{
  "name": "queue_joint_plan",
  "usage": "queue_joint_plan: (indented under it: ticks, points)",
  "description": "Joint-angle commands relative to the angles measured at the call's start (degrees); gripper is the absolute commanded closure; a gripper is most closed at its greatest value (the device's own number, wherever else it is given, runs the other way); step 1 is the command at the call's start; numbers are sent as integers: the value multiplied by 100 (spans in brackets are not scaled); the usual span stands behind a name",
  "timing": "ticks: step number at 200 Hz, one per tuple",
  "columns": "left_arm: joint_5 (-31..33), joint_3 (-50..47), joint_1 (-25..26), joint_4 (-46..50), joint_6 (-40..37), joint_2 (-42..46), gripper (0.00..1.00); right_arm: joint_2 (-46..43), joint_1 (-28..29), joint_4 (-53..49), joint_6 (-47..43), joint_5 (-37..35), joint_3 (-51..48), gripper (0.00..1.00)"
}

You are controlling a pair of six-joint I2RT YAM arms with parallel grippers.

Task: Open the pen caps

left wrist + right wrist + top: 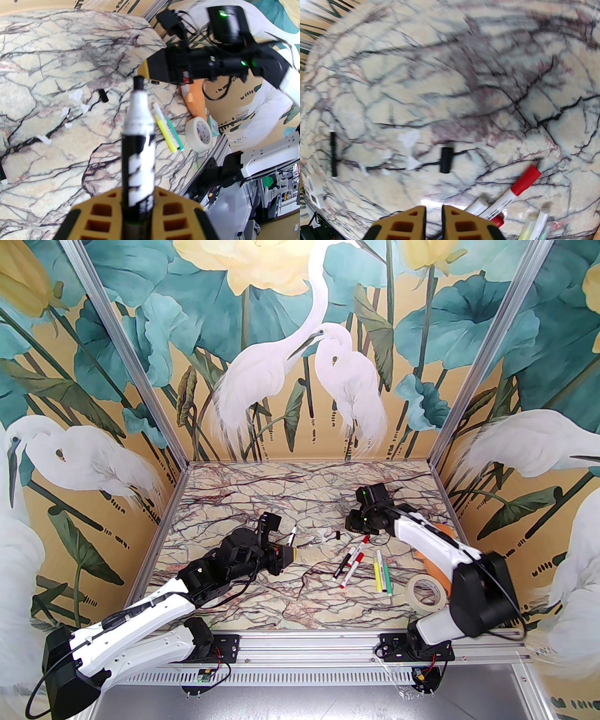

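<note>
Hiding marker (138, 145) tail: left gripper (138, 194)

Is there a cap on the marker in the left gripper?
No, the marker in the left gripper shows a bare black tip, with a black cap lying on the table.

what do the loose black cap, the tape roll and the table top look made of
Black cap: probably moulded plastic, smooth and evenly matte black. Tape roll: likely paper masking tape, cream and dull, wound in layers. Table top: marble look, veined, with slight glare; possibly a printed surface.
</note>
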State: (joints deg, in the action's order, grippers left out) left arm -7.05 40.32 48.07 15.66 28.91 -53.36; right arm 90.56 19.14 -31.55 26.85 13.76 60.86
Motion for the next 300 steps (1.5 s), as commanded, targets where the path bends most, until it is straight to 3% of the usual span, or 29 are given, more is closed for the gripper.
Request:
queue_joint_plan:
  ticks: [1, 123, 300]
  points:
    - [106, -52, 24, -2, 30, -30, 95, 426, -66, -56, -241, 92, 304, 86]
    - [-28, -84, 22, -214, 101, -326, 94, 1815, -358, -1, -312, 406, 935, 83]
    - [-148, -50, 25, -283, 159, -431, 94, 2035, -358, -194, -393, 407, 971, 73]
